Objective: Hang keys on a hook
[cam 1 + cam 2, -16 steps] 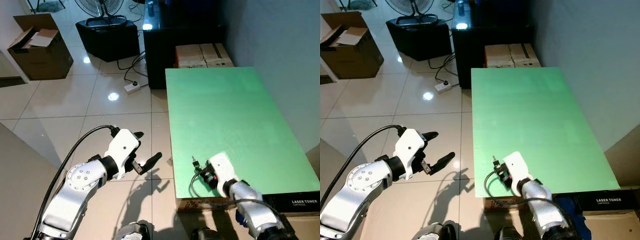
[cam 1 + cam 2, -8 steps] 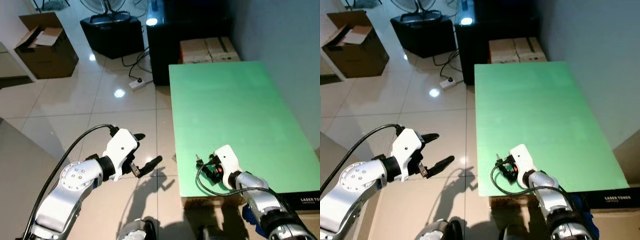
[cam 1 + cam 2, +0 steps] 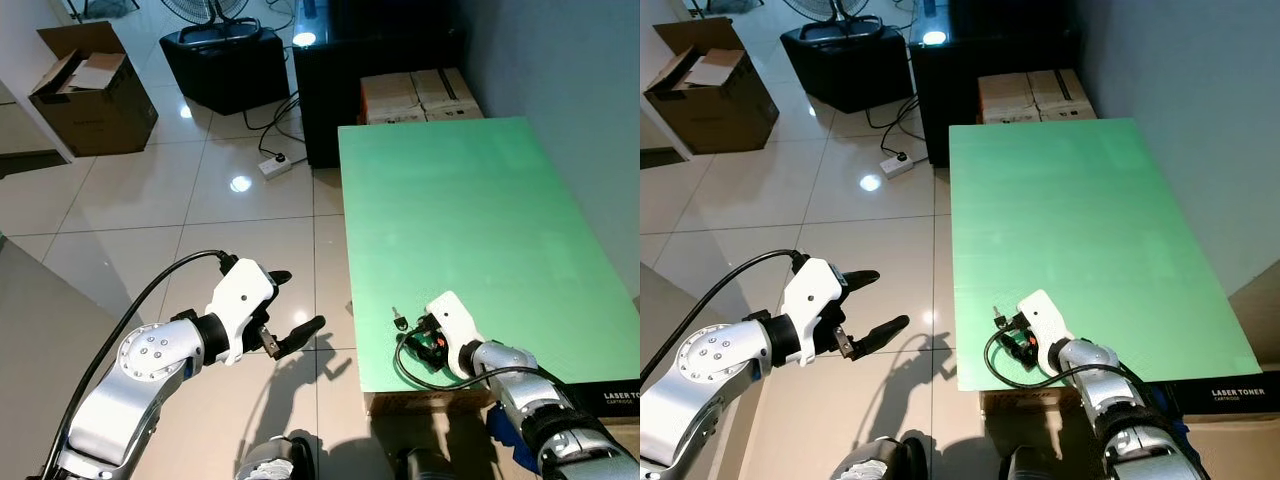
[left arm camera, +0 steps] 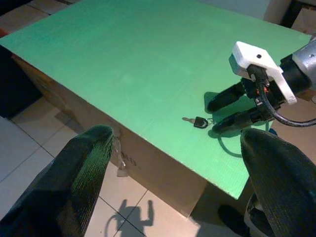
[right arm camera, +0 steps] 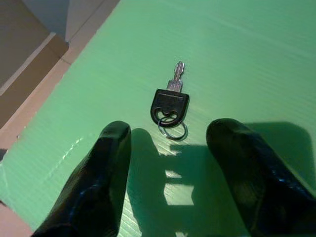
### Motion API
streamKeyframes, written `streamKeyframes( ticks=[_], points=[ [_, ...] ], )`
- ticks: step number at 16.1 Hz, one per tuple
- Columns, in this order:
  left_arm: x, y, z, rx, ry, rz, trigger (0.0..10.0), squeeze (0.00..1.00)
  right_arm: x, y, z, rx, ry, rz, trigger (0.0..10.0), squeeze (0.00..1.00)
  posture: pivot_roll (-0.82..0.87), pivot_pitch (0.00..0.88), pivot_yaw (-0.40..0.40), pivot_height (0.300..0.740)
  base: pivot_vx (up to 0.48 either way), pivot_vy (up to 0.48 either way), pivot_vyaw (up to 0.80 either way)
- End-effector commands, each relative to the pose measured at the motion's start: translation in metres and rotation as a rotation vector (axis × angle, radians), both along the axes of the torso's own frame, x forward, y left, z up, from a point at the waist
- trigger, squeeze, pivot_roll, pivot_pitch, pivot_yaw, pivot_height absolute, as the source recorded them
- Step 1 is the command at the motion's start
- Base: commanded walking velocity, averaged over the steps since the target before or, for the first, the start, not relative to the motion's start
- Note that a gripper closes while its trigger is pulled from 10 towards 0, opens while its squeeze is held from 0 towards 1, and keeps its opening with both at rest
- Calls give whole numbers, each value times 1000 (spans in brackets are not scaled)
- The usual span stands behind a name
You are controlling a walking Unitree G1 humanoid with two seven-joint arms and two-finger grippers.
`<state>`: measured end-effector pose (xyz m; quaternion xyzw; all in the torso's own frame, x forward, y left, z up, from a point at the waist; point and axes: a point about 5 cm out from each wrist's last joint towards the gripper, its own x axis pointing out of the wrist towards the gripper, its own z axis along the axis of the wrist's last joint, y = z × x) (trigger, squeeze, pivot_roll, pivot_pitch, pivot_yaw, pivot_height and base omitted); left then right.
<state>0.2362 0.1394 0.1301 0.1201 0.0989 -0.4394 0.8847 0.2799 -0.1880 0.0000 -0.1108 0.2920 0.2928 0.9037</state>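
A small key (image 5: 170,101) with a black head and a metal ring lies flat on the green table (image 3: 470,200), near its front left corner. My right gripper (image 5: 170,132) rests low over the table just in front and to the right of the key, open, its two black fingers (image 5: 106,173) spread to either side of the ring without touching it. The left wrist view takes in the same key (image 4: 197,121) and the right gripper (image 4: 213,117) from the side. My left gripper (image 3: 303,297) hangs open over the tiled floor, left of the table, with nothing in it.
The table's front edge (image 4: 163,153) drops to a cardboard base. Behind the table stand two cardboard boxes (image 3: 420,95) and a black cabinet (image 3: 380,60). A power strip (image 3: 272,163) with cables, a black fan base (image 3: 220,60) and an open carton (image 3: 90,90) sit on the floor.
The head camera has shifted a little, so the whole scene sits differently. My right gripper has edged slightly lower by the key; the left arm keeps its pose.
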Motion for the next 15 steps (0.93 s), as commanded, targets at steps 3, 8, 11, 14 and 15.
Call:
streamKeyframes(
  ticks=[3, 8, 11, 14, 15],
  points=[
    [-1, 4, 3, 5, 1, 8, 10000, 0, 0, 2, -1, -2, 20, 13, 0, 0, 44, 148, 118, 740, 0, 0, 0],
    [-1, 4, 2, 3, 6, 7, 10000, 0, 2, -2, -1, -8, 20, -15, 0, 0, 43, 142, 117, 740, 0, 0, 0],
    [-1, 5, 3, 3, 4, 7, 10000, 0, 2, -2, -2, -14, 22, -17, 0, 0, 45, 134, 117, 740, 0, 0, 0],
    [-1, 5, 3, 2, 4, 7, 10000, 0, 4, 0, -1, -8, 10, -29, 0, 0, 43, 126, 119, 740, 0, 0, 0],
    [-1, 5, 3, 2, 3, 8, 10000, 0, 5, 0, 0, -4, 4, -35, 0, 0, 45, 126, 120, 740, 0, 0, 0]
  ],
)
